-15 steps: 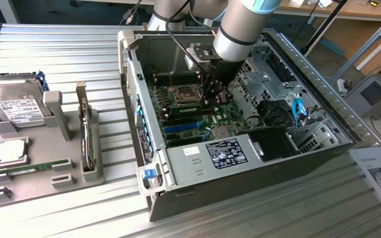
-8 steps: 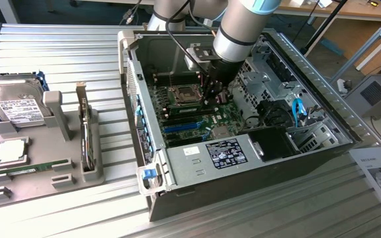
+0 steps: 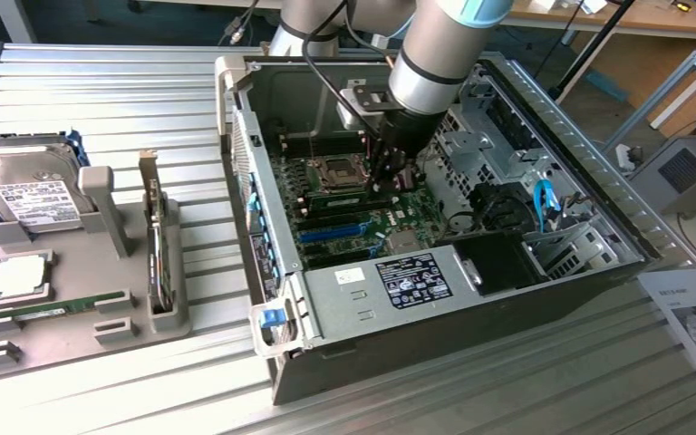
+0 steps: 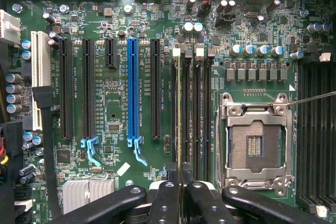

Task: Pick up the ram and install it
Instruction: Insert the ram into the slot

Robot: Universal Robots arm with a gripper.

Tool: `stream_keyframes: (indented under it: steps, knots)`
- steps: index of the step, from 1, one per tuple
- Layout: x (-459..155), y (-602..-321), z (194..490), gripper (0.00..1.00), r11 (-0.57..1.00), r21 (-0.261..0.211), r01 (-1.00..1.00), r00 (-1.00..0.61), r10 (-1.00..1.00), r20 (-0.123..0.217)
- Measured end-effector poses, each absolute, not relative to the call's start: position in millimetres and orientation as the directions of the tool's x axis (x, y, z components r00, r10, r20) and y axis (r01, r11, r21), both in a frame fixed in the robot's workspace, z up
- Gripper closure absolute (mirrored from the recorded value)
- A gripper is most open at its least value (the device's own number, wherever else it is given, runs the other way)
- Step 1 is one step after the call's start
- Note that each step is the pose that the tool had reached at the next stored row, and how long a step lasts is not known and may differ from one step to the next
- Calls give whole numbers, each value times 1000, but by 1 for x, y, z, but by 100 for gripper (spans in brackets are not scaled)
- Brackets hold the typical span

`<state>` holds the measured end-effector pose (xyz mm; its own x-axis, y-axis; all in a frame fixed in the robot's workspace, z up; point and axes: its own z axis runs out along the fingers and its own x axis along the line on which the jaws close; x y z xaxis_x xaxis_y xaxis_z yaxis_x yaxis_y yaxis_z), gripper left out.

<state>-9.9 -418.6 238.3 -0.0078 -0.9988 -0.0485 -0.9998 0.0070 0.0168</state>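
Pinching the ram [image 4: 179, 108] edge-on in near-closed gripper [image 4: 181, 183] — holding it among memory slots [image 4: 197, 108], exterior view's three o'clock from CPU socket [image 3: 336, 170].

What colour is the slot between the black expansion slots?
The slot is blue, best in the wrist view.

Ram [image 4: 179, 108] in tool [image 4: 181, 196], over memory slots [image 4: 195, 108], beside processor socket [image 4: 254, 142]

Case [image 3: 323, 319] bare sheet mtl; table [image 3: 106, 100] ribbed mtl; gripper [image 4: 181, 188] matt blk.
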Motion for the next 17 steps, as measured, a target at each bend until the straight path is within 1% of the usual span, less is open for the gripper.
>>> stream_keyframes:
  steps: [17]
  knots:
    - [-10, -419, 238, 88, 7, 17, -1000, -8, -999, -49]
